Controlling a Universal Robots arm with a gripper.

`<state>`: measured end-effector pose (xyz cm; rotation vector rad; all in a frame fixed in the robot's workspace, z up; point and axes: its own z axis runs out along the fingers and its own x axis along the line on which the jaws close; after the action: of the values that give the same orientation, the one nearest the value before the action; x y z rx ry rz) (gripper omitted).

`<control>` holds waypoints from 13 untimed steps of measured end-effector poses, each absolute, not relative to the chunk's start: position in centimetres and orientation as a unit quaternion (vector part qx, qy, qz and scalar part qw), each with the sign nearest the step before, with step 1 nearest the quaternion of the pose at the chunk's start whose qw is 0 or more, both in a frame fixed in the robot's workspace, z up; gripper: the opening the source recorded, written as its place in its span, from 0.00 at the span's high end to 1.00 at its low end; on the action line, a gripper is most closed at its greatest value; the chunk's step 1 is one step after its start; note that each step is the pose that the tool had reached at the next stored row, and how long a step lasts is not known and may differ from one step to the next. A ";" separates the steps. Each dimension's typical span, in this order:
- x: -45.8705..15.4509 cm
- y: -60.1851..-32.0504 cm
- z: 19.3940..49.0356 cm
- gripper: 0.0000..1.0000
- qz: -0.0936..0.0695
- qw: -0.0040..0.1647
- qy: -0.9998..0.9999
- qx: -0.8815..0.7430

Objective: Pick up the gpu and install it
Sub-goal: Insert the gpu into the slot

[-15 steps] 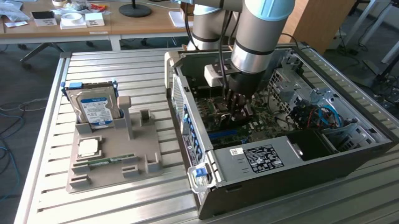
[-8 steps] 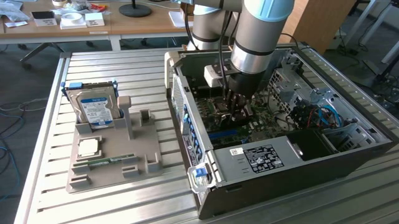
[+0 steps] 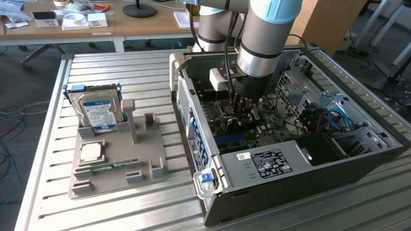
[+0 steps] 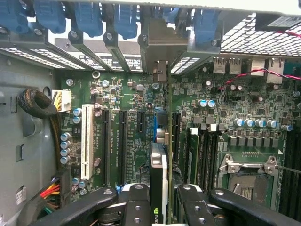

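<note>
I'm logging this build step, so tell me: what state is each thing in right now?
gpu, gripped edge-on over the motherboard; seated or not, cannot tell.
hand, shut on the gpu, inside the case.
case, lying on its side, panel off.
hard drive, upright in the grey holder.
RAM stick, flat in the holder.

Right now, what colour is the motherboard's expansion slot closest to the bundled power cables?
White. The slot shows best in the wrist view.
</note>
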<state>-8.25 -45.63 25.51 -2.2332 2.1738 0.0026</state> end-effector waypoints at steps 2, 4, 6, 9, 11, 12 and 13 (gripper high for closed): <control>-8.3 -45.6 25.4 0.73 0.001 0.013 0.698 -0.716; -8.3 -45.6 25.2 0.73 0.001 0.013 0.698 -0.716; -8.3 -45.6 25.0 0.73 0.001 0.013 0.698 -0.716; -8.3 -45.7 24.9 0.73 0.001 0.013 0.698 -0.716; -8.3 -45.7 24.9 0.73 0.001 0.013 0.698 -0.716; -8.3 -45.8 24.9 0.73 0.001 0.013 0.698 -0.716; -8.3 -45.8 24.8 0.73 0.001 0.013 0.698 -0.716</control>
<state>-8.31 -45.81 24.83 -2.2313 2.1756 0.0022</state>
